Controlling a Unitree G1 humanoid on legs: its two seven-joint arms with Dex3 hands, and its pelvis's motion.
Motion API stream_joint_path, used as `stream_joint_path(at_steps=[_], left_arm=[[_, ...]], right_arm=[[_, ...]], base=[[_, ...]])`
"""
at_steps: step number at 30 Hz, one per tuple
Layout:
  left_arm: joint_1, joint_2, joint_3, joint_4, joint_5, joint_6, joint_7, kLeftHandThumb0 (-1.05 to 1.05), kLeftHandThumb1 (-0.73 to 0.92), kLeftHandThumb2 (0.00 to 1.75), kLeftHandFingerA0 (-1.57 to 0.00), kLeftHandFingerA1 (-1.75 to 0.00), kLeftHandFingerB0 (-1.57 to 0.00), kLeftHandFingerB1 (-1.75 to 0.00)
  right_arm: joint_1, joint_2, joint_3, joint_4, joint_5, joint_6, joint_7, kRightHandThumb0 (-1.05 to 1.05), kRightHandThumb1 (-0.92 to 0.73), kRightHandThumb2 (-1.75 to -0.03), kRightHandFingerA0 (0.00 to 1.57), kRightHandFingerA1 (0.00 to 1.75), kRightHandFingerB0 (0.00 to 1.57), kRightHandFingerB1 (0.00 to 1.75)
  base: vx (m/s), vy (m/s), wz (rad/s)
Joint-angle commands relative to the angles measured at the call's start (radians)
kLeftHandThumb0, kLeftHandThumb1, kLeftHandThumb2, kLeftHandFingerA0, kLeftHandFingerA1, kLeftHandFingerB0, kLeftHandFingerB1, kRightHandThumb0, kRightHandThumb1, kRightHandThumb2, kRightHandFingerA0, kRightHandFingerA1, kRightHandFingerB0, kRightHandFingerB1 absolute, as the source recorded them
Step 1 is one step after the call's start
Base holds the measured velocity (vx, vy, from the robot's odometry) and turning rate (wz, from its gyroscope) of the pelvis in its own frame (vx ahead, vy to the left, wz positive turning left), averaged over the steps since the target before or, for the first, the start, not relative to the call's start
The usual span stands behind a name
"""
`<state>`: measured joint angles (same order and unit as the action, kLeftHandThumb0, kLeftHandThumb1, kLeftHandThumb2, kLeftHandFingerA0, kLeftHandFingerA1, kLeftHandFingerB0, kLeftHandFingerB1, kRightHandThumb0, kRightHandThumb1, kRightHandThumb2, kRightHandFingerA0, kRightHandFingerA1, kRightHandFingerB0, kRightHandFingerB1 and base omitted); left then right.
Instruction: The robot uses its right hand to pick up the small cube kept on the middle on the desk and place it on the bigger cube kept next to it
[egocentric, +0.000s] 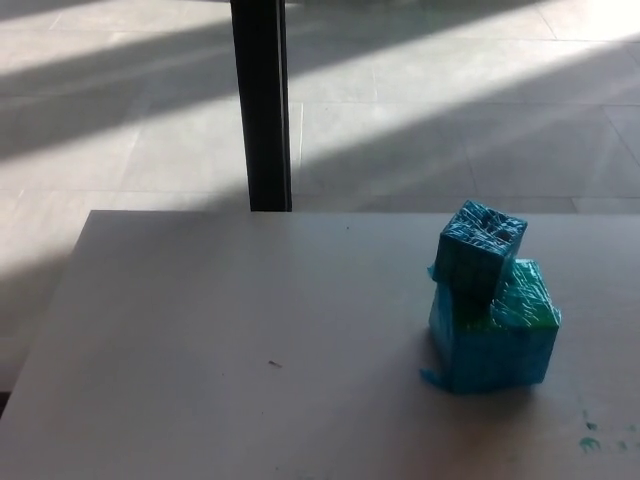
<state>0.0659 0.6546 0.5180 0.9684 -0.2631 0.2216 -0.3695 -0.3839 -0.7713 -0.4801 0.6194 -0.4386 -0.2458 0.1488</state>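
A small blue cube (480, 250) rests tilted on the back left part of the top of a bigger blue cube (495, 340), which has a green patch on its upper face. Both stand on the pale desk (230, 330), right of its middle. Neither of my hands shows in the head view.
A black post (261, 100) rises behind the desk's far edge, in front of a sunlit tiled floor. Small green marks (590, 440) dot the desk near its front right corner. A tiny dark speck (273, 363) lies left of the cubes.
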Motion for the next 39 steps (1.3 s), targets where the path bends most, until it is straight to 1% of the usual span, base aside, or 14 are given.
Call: stream_joint_path(at_steps=[1,6,7,11,12,15,16,21,22,32,33,34,35,39], left_arm=[[-0.001,0.002,0.006,0.034,-0.009,-0.021,0.000,-0.92,0.77,1.20,-0.26,-0.56,-0.32,-0.52],[0.008,0.003,0.004,0.019,-0.010,-0.015,-0.011,-0.91,0.92,0.70,-0.36,-0.51,-0.36,-0.40],[0.003,-0.001,0.005,0.017,-0.012,-0.014,-0.006,-0.90,0.75,1.19,-0.37,-0.61,-0.25,-0.48],[0.007,0.000,0.004,0.008,-0.006,-0.017,0.006,-0.92,0.92,0.71,-0.37,-0.50,-0.37,-0.40],[0.007,0.002,0.000,0.009,-0.003,-0.019,0.002,-0.93,0.78,1.21,-0.30,-0.58,-0.27,-0.49],[0.002,0.006,-0.007,0.020,0.004,-0.025,0.000,-0.92,0.79,1.22,-0.29,-0.57,-0.29,-0.50],[0.003,0.007,-0.013,0.025,0.010,-0.040,-0.004,-0.92,0.79,1.22,-0.30,-0.57,-0.26,-0.49],[0.002,0.011,-0.010,0.036,0.007,-0.036,-0.011,-0.95,0.92,0.76,-0.32,-0.48,-0.30,-0.38],[-0.001,0.012,-0.010,0.044,0.009,-0.041,-0.004,-0.90,0.78,1.21,-0.31,-0.57,-0.23,-0.47],[0.009,-0.002,-0.008,0.039,0.005,-0.049,-0.005,-0.90,0.78,1.21,-0.32,-0.58,-0.23,-0.47],[0.015,-0.005,-0.008,0.021,0.004,-0.042,0.003,-0.89,0.79,1.21,-0.31,-0.57,-0.24,-0.48],[0.011,-0.007,0.004,0.020,-0.009,-0.019,0.010,-0.90,0.78,1.20,-0.31,-0.57,-0.25,-0.48],[0.021,-0.006,-0.001,0.014,-0.004,-0.025,0.004,-0.94,0.91,0.78,-0.27,-0.48,-0.35,-0.40],[0.027,-0.010,0.004,0.004,-0.010,-0.023,0.003,-0.90,0.77,1.20,-0.33,-0.59,-0.24,-0.48]], right_arm=[[0.163,0.184,-0.197,0.104,0.193,0.112,-0.292,-0.73,-0.58,-0.92,0.01,0.65,0.04,0.54],[0.188,0.277,-0.267,0.224,0.279,0.086,-0.288,-0.56,-0.74,-0.74,0.00,0.63,0.10,0.43],[0.195,0.292,-0.270,0.237,0.276,0.098,-0.302,-0.30,-0.65,-1.12,0.12,0.63,0.00,0.50],[0.194,0.320,-0.284,0.271,0.299,0.112,-0.298,-0.31,-0.64,-1.12,0.10,0.61,0.00,0.50],[0.196,0.330,-0.297,0.258,0.320,0.126,-0.283,-0.31,-0.64,-1.12,0.10,0.61,0.00,0.50],[0.181,0.375,-0.371,0.234,0.424,0.209,-0.236,-0.50,-0.83,-0.65,0.00,0.55,0.13,0.27],[0.153,0.390,-0.404,0.280,0.465,0.221,-0.242,-0.28,-0.68,-1.13,0.09,0.59,0.00,0.49],[0.120,0.438,-0.450,0.349,0.541,0.222,-0.180,-0.41,-0.62,-0.98,0.00,0.61,0.00,0.45],[0.118,0.469,-0.455,0.372,0.562,0.239,-0.143,-0.47,-0.86,-0.77,0.00,0.50,0.07,0.30],[0.162,0.525,-0.388,0.241,0.534,0.342,-0.177,-0.38,-0.68,-1.05,0.00,0.59,0.03,0.47],[0.161,0.528,-0.393,0.236,0.545,0.347,-0.184,-0.43,-0.90,-0.66,0.00,0.71,0.11,0.33],[0.158,0.531,-0.403,0.238,0.565,0.347,-0.192,-0.36,-0.67,-1.06,0.00,0.59,0.02,0.48],[0.167,0.530,-0.393,0.234,0.563,0.345,-0.183,-0.43,-0.90,-0.67,0.00,0.65,0.10,0.31],[0.183,0.533,-0.384,0.209,0.590,0.357,-0.197,-0.38,-0.67,-1.03,0.00,0.60,0.02,0.47]], base=[[0.00,0.000,0.00],[0.00,0.000,0.00],[0.00,0.000,0.00],[0.00,0.000,0.00],[0.00,0.000,0.00],[0.00,0.000,0.00],[0.00,0.000,0.00],[0.00,0.000,0.00],[0.00,0.000,0.00],[0.00,0.000,0.00],[0.00,0.000,0.00],[0.00,0.000,0.00],[0.00,0.000,0.00],[0.00,0.000,0.00]])
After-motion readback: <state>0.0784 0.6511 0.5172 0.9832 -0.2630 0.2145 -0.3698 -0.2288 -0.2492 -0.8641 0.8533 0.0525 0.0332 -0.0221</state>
